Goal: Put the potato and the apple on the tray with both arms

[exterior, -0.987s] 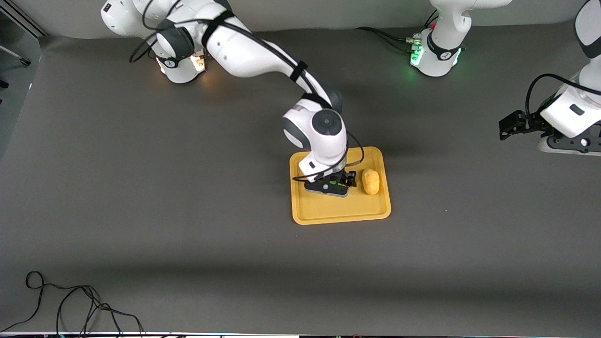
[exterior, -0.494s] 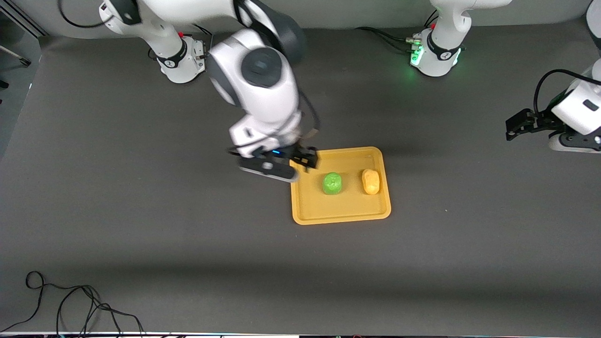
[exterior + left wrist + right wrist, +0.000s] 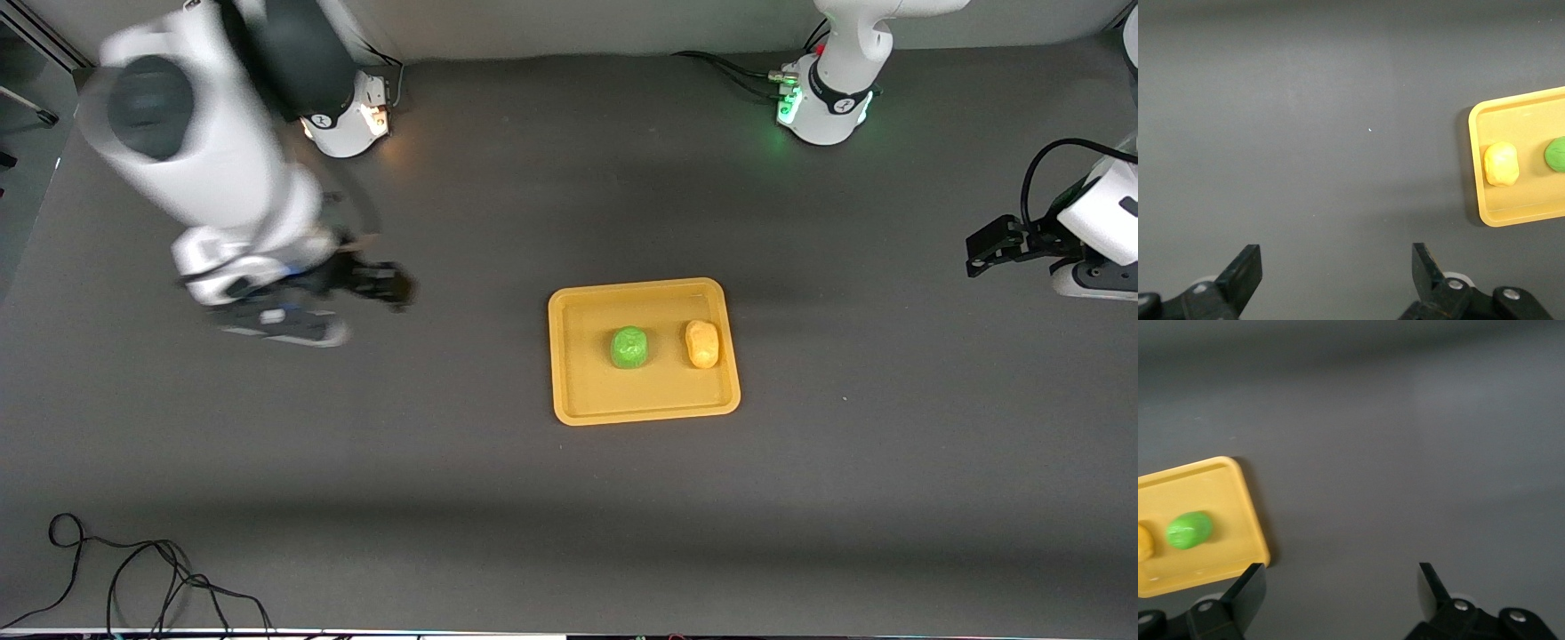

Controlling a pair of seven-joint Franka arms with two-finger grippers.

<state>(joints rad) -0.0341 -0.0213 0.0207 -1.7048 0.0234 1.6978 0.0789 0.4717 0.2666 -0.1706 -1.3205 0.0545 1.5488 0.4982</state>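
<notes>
1. Apple and potato lie side by side on the tray, apart, potato toward the left arm's end.
2. Right gripper is over bare surface toward the right arm's end, jaws spread wide, empty.
3. Left gripper is over the surface's left-arm end, jaws apart, empty.

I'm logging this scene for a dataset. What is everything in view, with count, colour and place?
tray: one, yellow-orange, mid-table.
apple: one, green, on the tray, toward the right arm's end.
potato: one, yellow-orange, on the tray beside the apple, toward the left arm's end.
cable: one, black, looped on the table nearest the front camera, at the right arm's end.
right hand: black, open, empty, over bare table.
left hand: black, open, empty, waiting over its end of the table.
</notes>
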